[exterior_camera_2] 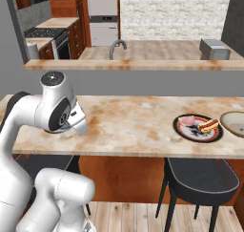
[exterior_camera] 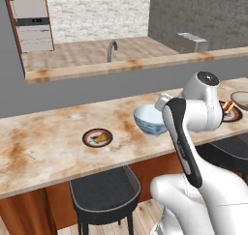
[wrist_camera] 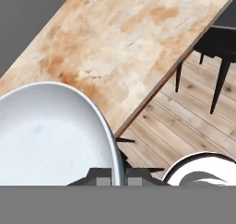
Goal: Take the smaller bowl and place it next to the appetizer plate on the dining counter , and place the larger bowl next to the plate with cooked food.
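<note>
Gripper [wrist_camera: 118, 174] is clamped on the rim of the smaller bowl [exterior_camera: 149, 119]. In the hand view the two fingertips [wrist_camera: 102, 175] sit close together at the bottom with the bowl's thin wall pinched between them: one tip inside the white interior, the other outside. Jaws narrow, only the rim between them.

Left base view: the bowl is over the dining counter [exterior_camera: 43, 147], roughly mid-length, towards the near edge, right beside the arm's wrist. Can't tell from the frames whether its base is resting on the top or just above it. Bowl looks upright or very slightly tilted.

The appetizer plate [exterior_camera: 97, 138] lies flat on the same counter, to the left of the bowl, near but apart, with bare stone between them.

Far right of the counter: the plate with cooked food [exterior_camera_2: 198, 127], red-rimmed, with a sausage and a pink piece on it. The larger bowl [exterior_camera_2: 234, 123] sits just beside it on the right, partly cut by the frame edge.

A dark stool [exterior_camera: 104, 194] stands under the counter below the appetizer plate; another stool [exterior_camera_2: 202, 181] stands below the cooked-food plate. A faucet [exterior_camera: 111, 50] is on the far worktop.
</note>
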